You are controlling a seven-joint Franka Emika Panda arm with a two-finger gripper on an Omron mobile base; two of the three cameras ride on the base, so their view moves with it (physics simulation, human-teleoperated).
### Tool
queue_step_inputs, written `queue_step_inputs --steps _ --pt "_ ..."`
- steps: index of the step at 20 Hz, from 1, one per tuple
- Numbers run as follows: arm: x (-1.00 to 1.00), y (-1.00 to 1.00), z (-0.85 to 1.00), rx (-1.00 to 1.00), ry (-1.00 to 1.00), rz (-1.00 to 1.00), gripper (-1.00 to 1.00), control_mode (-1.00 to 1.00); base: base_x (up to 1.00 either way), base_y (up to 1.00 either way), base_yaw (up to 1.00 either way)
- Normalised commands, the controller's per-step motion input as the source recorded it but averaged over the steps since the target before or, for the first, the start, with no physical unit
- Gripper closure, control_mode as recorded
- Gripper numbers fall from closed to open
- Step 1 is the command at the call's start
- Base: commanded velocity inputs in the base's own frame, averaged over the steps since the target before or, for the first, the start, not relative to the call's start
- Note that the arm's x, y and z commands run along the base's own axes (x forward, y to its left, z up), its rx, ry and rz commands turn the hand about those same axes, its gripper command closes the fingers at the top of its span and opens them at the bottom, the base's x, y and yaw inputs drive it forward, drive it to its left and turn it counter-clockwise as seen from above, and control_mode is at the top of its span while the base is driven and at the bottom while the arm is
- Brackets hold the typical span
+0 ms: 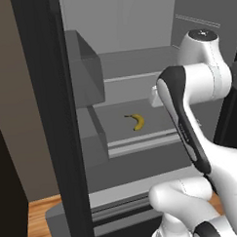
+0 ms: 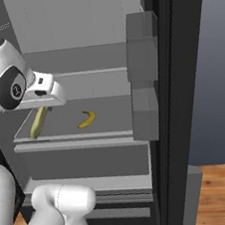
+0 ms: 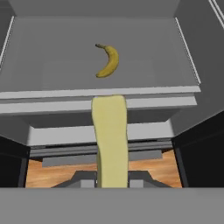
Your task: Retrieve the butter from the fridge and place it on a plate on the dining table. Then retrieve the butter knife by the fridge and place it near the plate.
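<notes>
Butter [image 3: 110, 140] is in my tool [image 3: 112, 181], clamped between the two fingers and sticking straight out ahead of it as a pale yellow stick. In the right base view the same stick hangs from under the white hand, its far end over the front edge of the fridge [image 2: 175, 76] shelf [image 2: 110, 116]. So I judge the first step half done: the stick is gripped and lifted, but I am not clear of the fridge.

Beyond the stick's tip, further in on the shelf, lies a curved banana [image 3: 107, 61], well apart from the butter and not touching it. That one stays where it is. Nothing else sits on this shelf as far as I can see. To one side of my tool the door bins [image 2: 145, 75] hang on the open door; I cannot see into them.

Below my tool the hand view shows the lower shelf ledges and then the wooden floor [image 3: 57, 173] past the fridge base.

Next I need to draw the tool straight back out of the fridge, keeping the stick level so its tip does not catch the shelf lip, and keeping the arm off the door bins. Then the base has to drive to the dining table so I can set the butter on the plate. I should hold the grip firm but not harder; the stick looks soft and long for the hold I have near one end.
</notes>
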Motion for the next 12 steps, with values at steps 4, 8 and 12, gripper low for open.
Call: queue_step_inputs --steps 4,8,12 --pt "-0.16 0.00 -0.09 0.00 0.00 0.02 1.00 -1.00 0.00 0.00 0.00" --pt "0.00 0.00 -0.28 -0.01 0.09 0.00 1.00 -1.00 0.00 0.00 0.00" --pt "-0.01 0.00 -0.31 0.00 0.03 0.00 1.00 -1.00 0.00 0.00 0.00"
